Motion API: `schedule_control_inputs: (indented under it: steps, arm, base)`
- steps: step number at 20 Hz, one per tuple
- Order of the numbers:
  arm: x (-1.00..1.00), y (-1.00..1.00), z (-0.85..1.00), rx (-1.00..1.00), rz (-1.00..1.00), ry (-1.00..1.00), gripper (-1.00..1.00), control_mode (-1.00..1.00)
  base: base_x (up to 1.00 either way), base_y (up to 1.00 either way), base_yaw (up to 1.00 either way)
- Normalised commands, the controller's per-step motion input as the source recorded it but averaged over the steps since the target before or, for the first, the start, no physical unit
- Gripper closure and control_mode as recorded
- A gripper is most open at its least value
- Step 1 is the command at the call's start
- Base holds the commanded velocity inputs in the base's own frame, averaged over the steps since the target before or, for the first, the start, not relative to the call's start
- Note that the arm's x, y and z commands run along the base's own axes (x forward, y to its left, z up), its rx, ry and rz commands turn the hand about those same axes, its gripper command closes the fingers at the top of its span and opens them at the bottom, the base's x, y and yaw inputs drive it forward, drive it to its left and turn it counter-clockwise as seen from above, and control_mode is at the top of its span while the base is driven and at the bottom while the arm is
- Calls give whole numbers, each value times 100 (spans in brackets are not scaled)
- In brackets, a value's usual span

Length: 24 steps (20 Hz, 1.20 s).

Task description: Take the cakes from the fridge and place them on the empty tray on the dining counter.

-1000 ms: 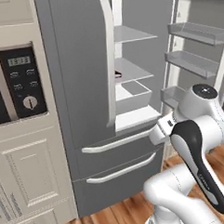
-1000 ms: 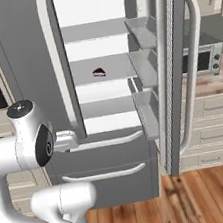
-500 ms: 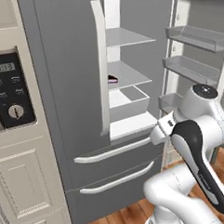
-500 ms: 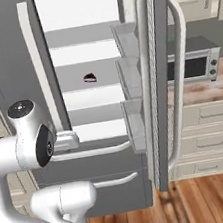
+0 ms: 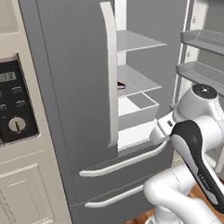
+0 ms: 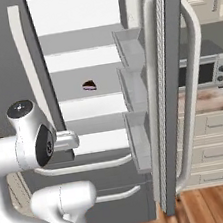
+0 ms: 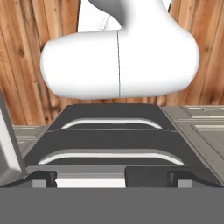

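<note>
Inside fridge [image 6: 4,58], chocolate cake [image 6: 89,85] sits mid-shelf, away from edges.

We see the fridge [image 5: 80,87] skinned in smooth matt dark grey, like painted metal, its long handles [image 5: 111,76] a satiny cream plastic. Inside, the shelves [image 6: 86,82] look grey and glassy. The floor [image 6: 218,203] shows warm wood planks with a soft sheen, and the oven cabinet [image 5: 20,193] wears smooth cream paint
</note>
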Motion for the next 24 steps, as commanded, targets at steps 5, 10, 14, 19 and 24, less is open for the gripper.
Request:
schedule_control_inputs:
  steps: [5,10,14,19,24]
  arm:
    - [0,0,0,0,0,0,-100,100]
    - [0,0,0,0,0,0,-100,100]
    - [0,0,0,0,0,0,-100,100]
    - [0,0,0,0,0,0,-100,100]
    - [0,0,0,0,0,0,-100,100]
  base:
    - [44,-18,1]
    - [45,-25,2]
    - [37,-29,3]
    - [31,-24,2]
    - [25,-11,0]
